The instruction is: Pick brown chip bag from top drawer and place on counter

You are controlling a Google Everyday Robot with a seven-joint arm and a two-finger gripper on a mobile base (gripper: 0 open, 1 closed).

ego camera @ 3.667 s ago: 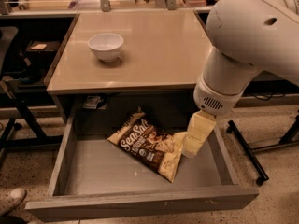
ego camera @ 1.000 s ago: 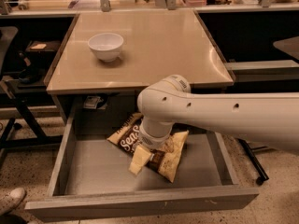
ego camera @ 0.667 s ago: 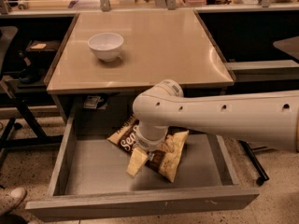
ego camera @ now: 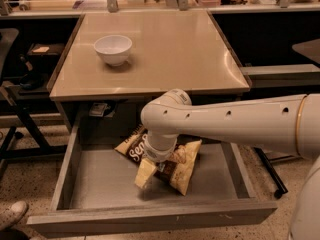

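Observation:
The brown chip bag (ego camera: 183,165) lies in the open top drawer (ego camera: 150,217), towards the back middle of its grey floor. My white arm reaches in from the right, and its wrist covers the middle of the bag. My gripper (ego camera: 151,173) points down at the bag's front left edge, close above the drawer floor. The bag's dark-brown end with white lettering shows to the left of the wrist, and its cream-yellow end shows to the right. The beige counter (ego camera: 170,49) lies above and behind the drawer.
A white bowl (ego camera: 113,49) stands on the counter's left half. A dark shelf unit and metal legs stand left of the cabinet. A shoe (ego camera: 11,215) shows at the lower left on the speckled floor. More benches line the back.
The arm has swung from the drawer's right side across its middle, then eased slightly left and down. The gripper now sits at the bag's front left edge. The bag has hardly moved.

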